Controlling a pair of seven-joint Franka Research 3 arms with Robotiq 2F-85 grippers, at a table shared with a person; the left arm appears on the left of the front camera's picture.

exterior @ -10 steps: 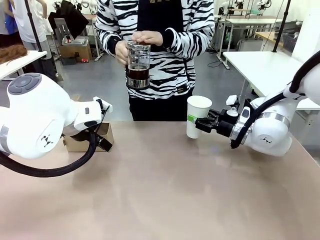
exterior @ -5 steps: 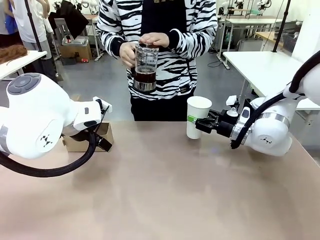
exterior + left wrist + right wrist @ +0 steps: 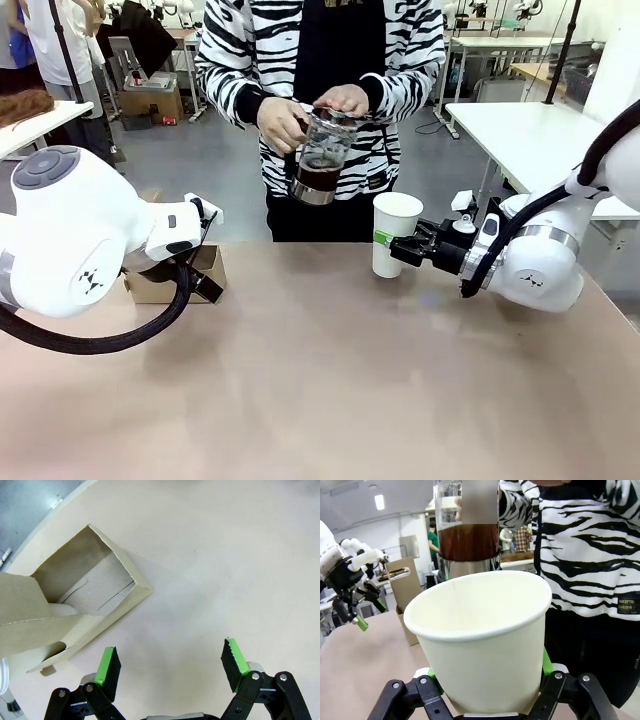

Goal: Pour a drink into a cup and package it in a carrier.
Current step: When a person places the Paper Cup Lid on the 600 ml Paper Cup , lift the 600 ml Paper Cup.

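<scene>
We see the cup (image 3: 397,225) just right of the middle of the front view. It seems to stand on the table (image 3: 320,390), and its top is open (no lid on it). Our right gripper (image 3: 392,245) reaches in from the right and pinches the cup's side between its green pads. We think this is to stop the cup tipping or sliding when the drink goes in.

Up and a bit left of the cup, the person holds the glass jug (image 3: 320,150) with two hands, one hand (image 3: 280,125) at its side and the other hand (image 3: 345,100) on top. The jug leans toward the cup, and the dark drink (image 3: 318,175) sits low inside it. As far as we can tell, nothing is coming out yet.

At the left, the brown carrier (image 3: 85,595) sits on the table. Our left gripper (image 3: 171,657) hangs just beside it with its jaws spread wide, holding nothing. We guess it is ready for the packing step.
</scene>
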